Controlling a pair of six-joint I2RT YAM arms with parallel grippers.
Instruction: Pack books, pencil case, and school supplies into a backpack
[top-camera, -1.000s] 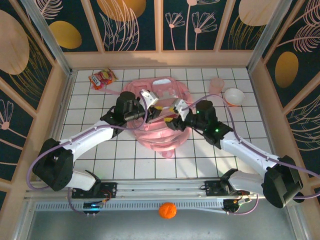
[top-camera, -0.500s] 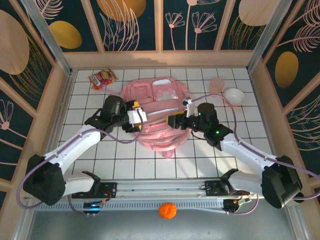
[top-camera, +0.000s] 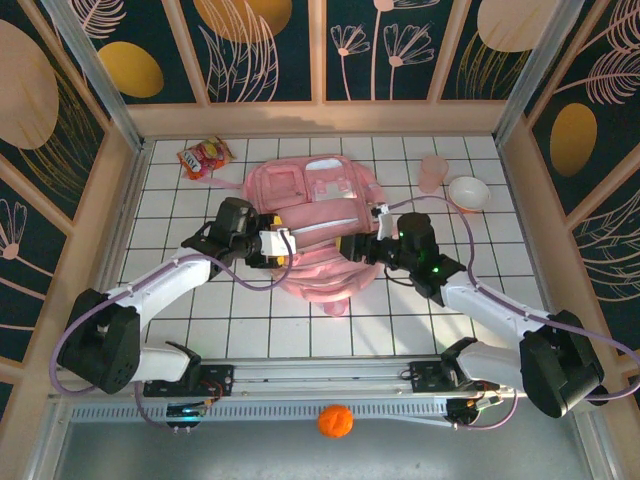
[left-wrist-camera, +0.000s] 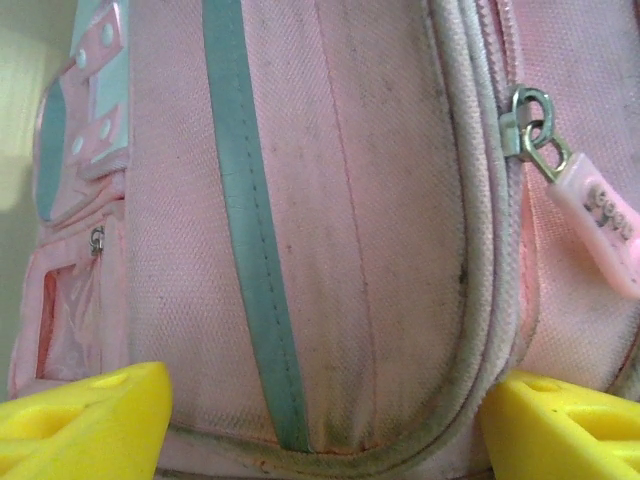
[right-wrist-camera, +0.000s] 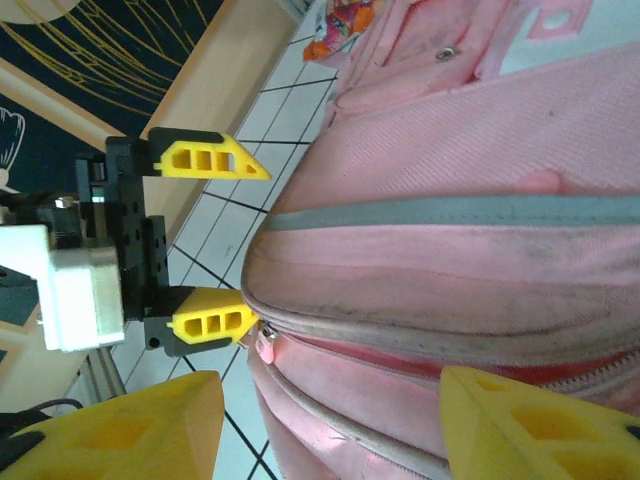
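Note:
The pink backpack (top-camera: 318, 215) lies flat on the tiled table between both arms. The books, pencil case and school supplies are out of view. My left gripper (top-camera: 277, 247) is at the backpack's left edge, open. In the left wrist view its yellow fingertips (left-wrist-camera: 85, 420) flank the backpack's (left-wrist-camera: 330, 220) seam, with a pink zipper pull (left-wrist-camera: 600, 225) at the right. My right gripper (top-camera: 358, 246) is at the right edge, open. In its wrist view the backpack's (right-wrist-camera: 450, 260) zipper line runs between its jaws, and the left gripper's lower finger (right-wrist-camera: 212, 321) touches the zipper pull (right-wrist-camera: 266, 347).
A red-orange snack bag (top-camera: 203, 157) lies at the back left. A pink cup (top-camera: 432, 172) and a white bowl (top-camera: 468, 192) stand at the back right. Wooden walls enclose the table. An orange ball (top-camera: 335, 421) sits below the front rail.
Both grippers went lower, to the edges of the backpack. The left gripper pulled back left, opened, then returned to the left edge. The right gripper shifted slightly right.

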